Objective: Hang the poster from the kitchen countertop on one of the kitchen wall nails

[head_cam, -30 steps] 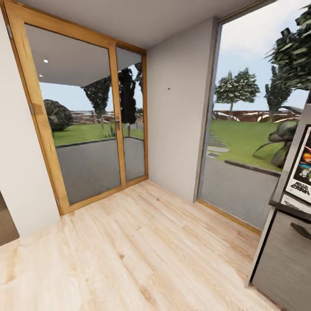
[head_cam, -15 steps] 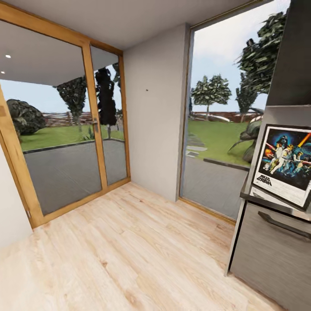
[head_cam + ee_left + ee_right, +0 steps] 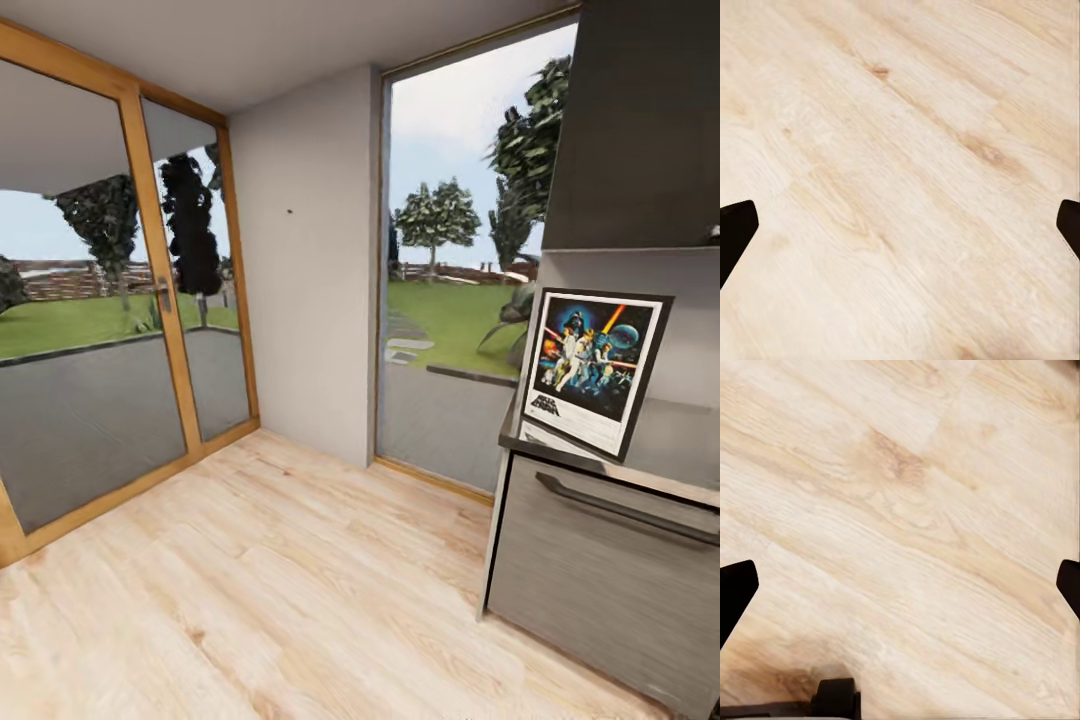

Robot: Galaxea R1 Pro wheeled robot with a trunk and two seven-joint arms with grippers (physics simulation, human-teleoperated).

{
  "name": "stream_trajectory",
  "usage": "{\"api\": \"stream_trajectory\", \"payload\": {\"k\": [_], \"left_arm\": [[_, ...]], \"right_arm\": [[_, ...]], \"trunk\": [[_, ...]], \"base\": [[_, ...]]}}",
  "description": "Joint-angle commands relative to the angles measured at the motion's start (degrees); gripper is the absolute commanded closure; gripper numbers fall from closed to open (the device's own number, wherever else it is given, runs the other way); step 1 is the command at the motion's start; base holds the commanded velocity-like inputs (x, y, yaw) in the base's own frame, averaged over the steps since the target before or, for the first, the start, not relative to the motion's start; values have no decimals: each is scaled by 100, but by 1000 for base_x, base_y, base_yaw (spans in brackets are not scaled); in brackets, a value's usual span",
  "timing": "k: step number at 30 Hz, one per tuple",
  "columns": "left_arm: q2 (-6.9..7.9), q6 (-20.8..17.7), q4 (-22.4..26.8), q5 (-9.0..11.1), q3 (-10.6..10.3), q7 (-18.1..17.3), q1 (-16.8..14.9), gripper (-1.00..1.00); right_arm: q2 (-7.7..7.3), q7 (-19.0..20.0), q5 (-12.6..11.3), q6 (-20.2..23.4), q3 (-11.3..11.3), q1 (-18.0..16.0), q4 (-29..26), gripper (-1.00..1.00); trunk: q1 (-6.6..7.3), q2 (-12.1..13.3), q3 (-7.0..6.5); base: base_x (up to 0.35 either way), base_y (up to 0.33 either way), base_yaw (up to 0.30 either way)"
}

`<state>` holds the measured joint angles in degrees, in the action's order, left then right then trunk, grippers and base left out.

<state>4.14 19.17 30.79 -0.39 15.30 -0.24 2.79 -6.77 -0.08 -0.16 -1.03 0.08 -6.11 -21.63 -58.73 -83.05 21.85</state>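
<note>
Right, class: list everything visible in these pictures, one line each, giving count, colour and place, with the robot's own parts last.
poster: one, dark blue art with white border and black frame, leaning upright on the counter at right.
countertop: one, grey, at right over the drawer.
drawer front: one, grey with dark handle, below the counter.
wall nail: one, dark speck, on the pale grey wall.
glass doors: two panes, wood-framed, at left.
window: one, tall, beside the wall.
floor: light wood planks.
left gripper: black fingertips apart, over the floor.
right gripper: black fingertips apart, over the floor.
</note>
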Motion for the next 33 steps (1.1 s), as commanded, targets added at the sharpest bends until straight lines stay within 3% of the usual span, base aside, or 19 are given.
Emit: {"api": "stream_trajectory", "payload": {"k": [1, 20, 33], "left_arm": [[-1, 8, 7, -5, 8, -3, 2, -100], [-1, 8, 9, -5, 8, -3, 2, -100], [-1, 8, 6, -5, 8, -3, 2, -100]], "right_arm": [[0, -1, -2, -11, 1, -6, 3, -100], [0, 1, -2, -11, -9, -4, 9, -100], [0, -1, -2, -19, -3, -4, 10, -100]], "trunk": [[0, -3, 1], [0, -3, -66], [0, -3, -25]], "base": [[0, 0, -299], [0, 0, -295], [0, 0, -97]]}}
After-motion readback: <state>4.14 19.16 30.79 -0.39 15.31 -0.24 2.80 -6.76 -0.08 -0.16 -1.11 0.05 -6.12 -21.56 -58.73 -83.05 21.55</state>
